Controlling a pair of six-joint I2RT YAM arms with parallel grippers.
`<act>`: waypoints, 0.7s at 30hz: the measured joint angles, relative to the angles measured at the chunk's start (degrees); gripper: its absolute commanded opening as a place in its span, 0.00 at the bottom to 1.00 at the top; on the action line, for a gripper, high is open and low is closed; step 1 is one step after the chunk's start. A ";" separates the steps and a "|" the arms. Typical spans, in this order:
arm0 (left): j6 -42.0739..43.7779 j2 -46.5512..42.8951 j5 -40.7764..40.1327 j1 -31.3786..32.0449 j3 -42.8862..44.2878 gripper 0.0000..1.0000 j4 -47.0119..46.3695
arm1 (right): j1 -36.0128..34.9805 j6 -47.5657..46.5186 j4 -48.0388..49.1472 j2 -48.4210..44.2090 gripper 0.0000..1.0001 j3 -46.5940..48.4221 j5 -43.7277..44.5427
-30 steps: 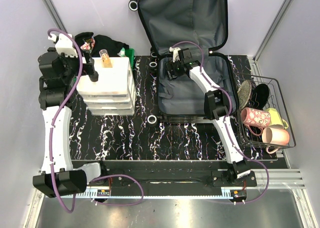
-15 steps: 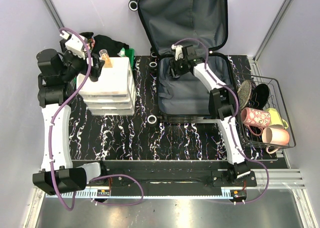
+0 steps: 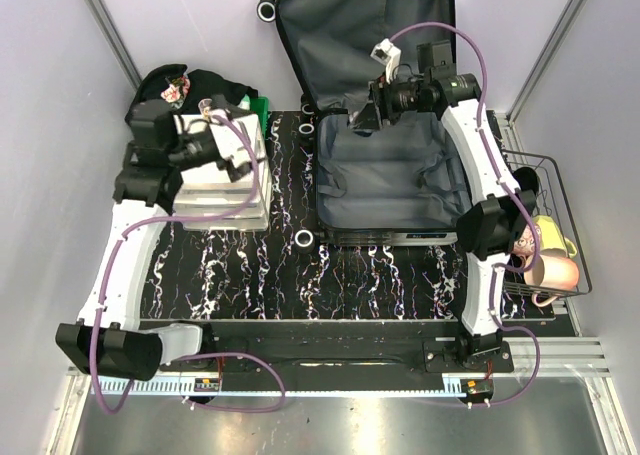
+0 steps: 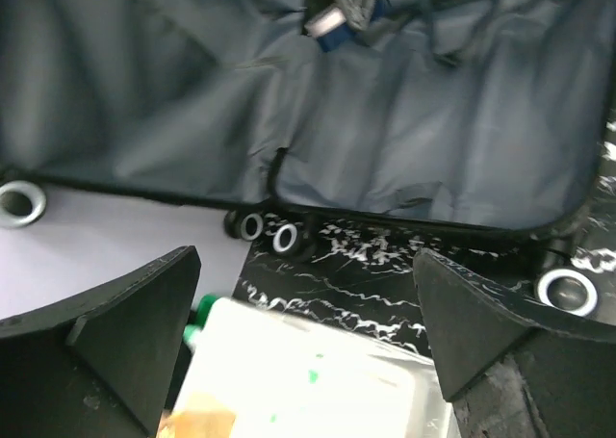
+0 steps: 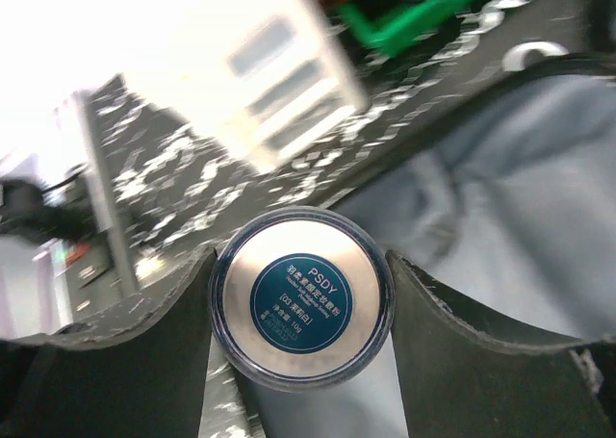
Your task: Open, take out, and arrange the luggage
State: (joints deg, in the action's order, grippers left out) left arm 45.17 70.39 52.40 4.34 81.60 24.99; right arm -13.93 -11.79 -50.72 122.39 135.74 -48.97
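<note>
Black, white-veined tabletop [image 3: 380,275] fills a pale-walled cell, with two arm bases at its near edge. One left arm [image 3: 115,265] reaches over the single white drawer unit [image 3: 215,207]. Its jaws are released, the two dark fingers [image 4: 125,332] spread wide with nothing between them, and the unit's top lies directly below them. To the right of the right arm [image 3: 480,165], nearer than its jaws and well apart from them, one wire basket [image 3: 545,160] holds three mugs [image 3: 555,272], two pink and one yellow, plus dark items I cannot identify. Ahead of the left jaws lies the luggage [image 3: 385,175], one suitcase, open: its lower half is flat on the tabletop with the grey lining up, and its lid [image 3: 360,25] stands against the back wall. Four small white wheels [image 4: 568,289] show along the side facing the left jaws. The right jaws hang above the far part of the lower half, near the hinge, grasping one round tin [image 5: 301,296] with a blue label; both fingers [image 5: 462,351] touch its rim, and grey lining shows behind it. Beyond the left jaws, behind the drawer unit, one green bin [image 3: 258,105] holds dark clothing [image 3: 205,83]
</note>
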 measured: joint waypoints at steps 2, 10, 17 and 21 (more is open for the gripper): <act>4.96 -0.22 0.17 2.93 -2.45 0.99 0.72 | -1.01 -1.55 -3.82 -2.80 0.20 -2.03 -5.05; 14.71 -0.61 0.07 13.44 -12.41 0.98 -0.52 | -7.91 -10.12 -17.84 -7.98 0.20 -10.62 -14.91; 15.28 -1.97 -0.39 20.79 -19.04 0.91 -8.22 | -13.68 -14.08 -24.39 -9.11 0.19 -12.57 -16.85; 15.39 -2.19 -0.39 23.54 -19.04 0.82 -10.43 | -15.15 -14.38 -25.53 -10.03 0.19 -13.16 -17.14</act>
State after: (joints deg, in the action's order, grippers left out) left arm 60.55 68.20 52.01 27.88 62.57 14.57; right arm -29.08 -26.17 -76.25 112.36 122.58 -66.11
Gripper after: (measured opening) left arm 0.894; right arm 0.677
